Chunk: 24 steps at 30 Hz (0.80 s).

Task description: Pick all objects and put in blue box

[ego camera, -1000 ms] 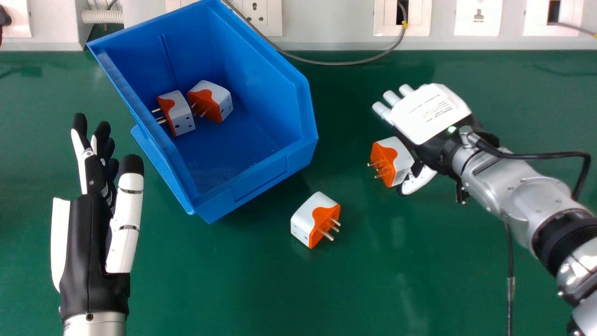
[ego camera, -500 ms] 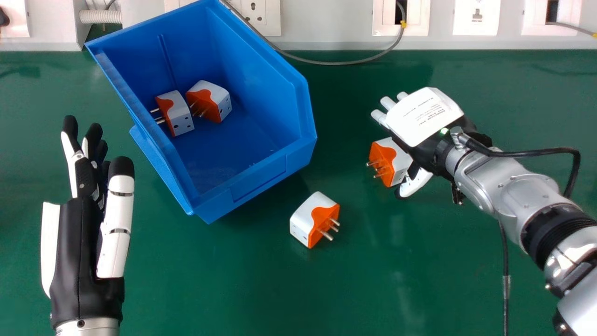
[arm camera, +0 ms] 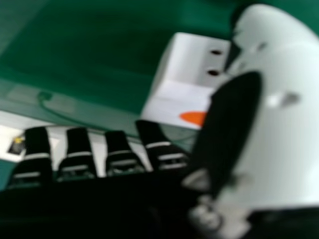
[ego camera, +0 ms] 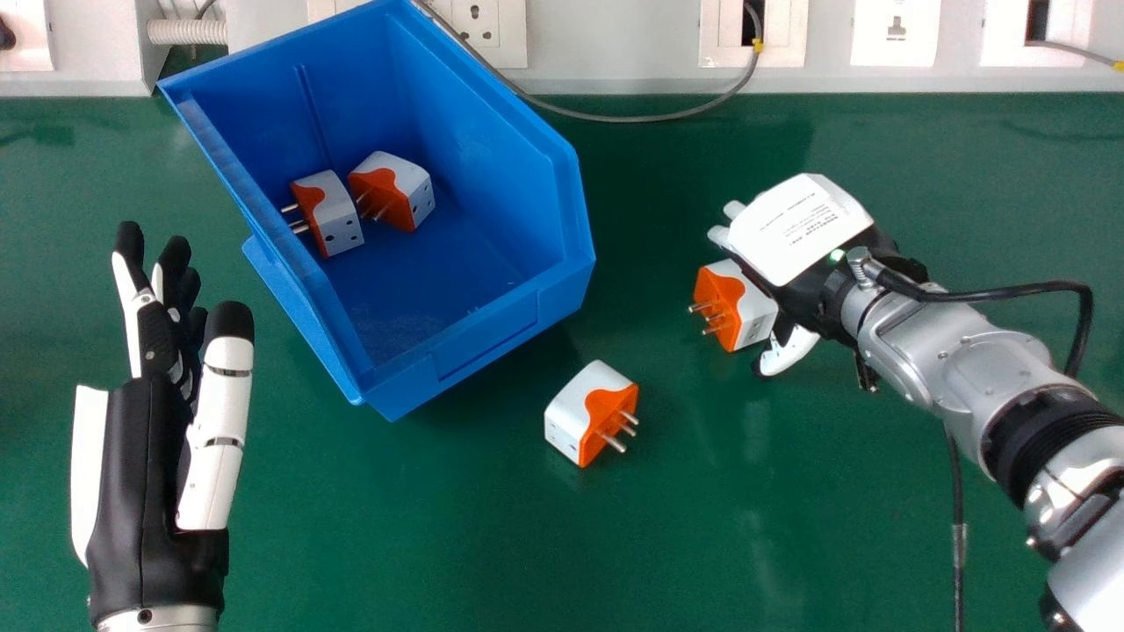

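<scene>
Lead: Head view. Status & risks?

Tech: The R. hand [ego camera: 795, 230] is palm-down beside adptr. 1 [ego camera: 753, 309], partly over it. State: closing, fingers curled; firm hold not confirmed. Adptr. 1 is at the desk [ego camera: 439, 544], its prongs [ego camera: 702, 307] facing the blue box [ego camera: 487, 341]. Adptr. 2 [ego camera: 571, 412] lies on the desk, well apart from the R. hand. Adptrs. 3 [ego camera: 338, 215] & 4 [ego camera: 415, 183] are inside the blue box. The L. hand [ego camera: 145, 491] is idle at view's left, released.

Lead: Failure modes?

Tech: (a) Off-ctr. closure at one end may pivot adptr. 1 out. (b) Low transfer may catch the prongs on the box rim. (c) A high drop may bounce it off adptrs. 3 & 4. N.B.: the palm side of the R. hand is hidden, as is adptr. 1's far end; the R. arm is cut off at view's edge.

Lead: R. hand view?

Tech: Adptr. 1 sits between the fingers [arm camera: 77, 144] & the thumb [arm camera: 279, 119]; the thumb masks part of its housing. Blur prevents verif. of contact. If the thumb meets only a corner, slip is poss. on lift.
</scene>
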Each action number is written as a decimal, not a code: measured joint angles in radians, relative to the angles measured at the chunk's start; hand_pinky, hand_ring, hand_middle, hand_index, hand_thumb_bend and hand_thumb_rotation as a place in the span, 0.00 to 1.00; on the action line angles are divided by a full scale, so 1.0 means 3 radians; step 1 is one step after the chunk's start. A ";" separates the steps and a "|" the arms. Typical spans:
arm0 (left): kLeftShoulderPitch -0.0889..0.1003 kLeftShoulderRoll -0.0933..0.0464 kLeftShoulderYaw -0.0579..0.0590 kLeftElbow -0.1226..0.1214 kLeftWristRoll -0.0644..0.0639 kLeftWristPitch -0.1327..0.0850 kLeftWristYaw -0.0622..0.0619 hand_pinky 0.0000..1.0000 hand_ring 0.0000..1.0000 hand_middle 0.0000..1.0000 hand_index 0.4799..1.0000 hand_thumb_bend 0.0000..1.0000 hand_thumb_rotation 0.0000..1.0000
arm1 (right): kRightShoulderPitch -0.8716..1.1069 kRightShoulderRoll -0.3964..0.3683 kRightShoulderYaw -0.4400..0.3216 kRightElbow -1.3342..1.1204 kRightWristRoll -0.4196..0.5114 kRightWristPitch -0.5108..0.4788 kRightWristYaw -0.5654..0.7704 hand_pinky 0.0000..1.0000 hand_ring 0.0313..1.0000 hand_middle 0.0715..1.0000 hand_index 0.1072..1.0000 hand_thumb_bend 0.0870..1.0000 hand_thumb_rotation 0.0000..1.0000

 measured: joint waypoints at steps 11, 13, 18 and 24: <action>0.0103 -0.0024 -0.0013 -0.0190 0.0017 0.0062 0.0013 1.00 1.00 1.00 1.00 0.35 0.91 | -0.0052 0.0093 0.0032 0.0124 0.0004 -0.0003 -0.0081 0.78 0.86 0.85 0.80 0.46 0.36; 0.0138 -0.0032 -0.0025 -0.0257 0.0048 0.0102 0.0025 1.00 1.00 1.00 1.00 0.32 0.91 | -0.0052 0.0109 0.0032 0.0134 0.0010 -0.0004 -0.0095 0.77 0.84 0.84 0.79 0.47 0.33; 0.0202 -0.0074 -0.0035 -0.0359 0.0108 0.0170 0.0082 1.00 1.00 1.00 1.00 0.33 0.89 | -0.0052 0.0137 -0.0002 0.0172 0.0068 -0.0017 -0.0184 0.71 0.77 0.75 0.67 0.50 0.17; 0.0290 -0.0099 -0.0036 -0.0484 0.0161 0.0261 0.0086 1.00 1.00 1.00 1.00 0.32 0.88 | -0.0052 0.0179 -0.0060 0.0216 0.0156 -0.0066 -0.0240 0.44 0.50 0.48 0.43 0.48 0.01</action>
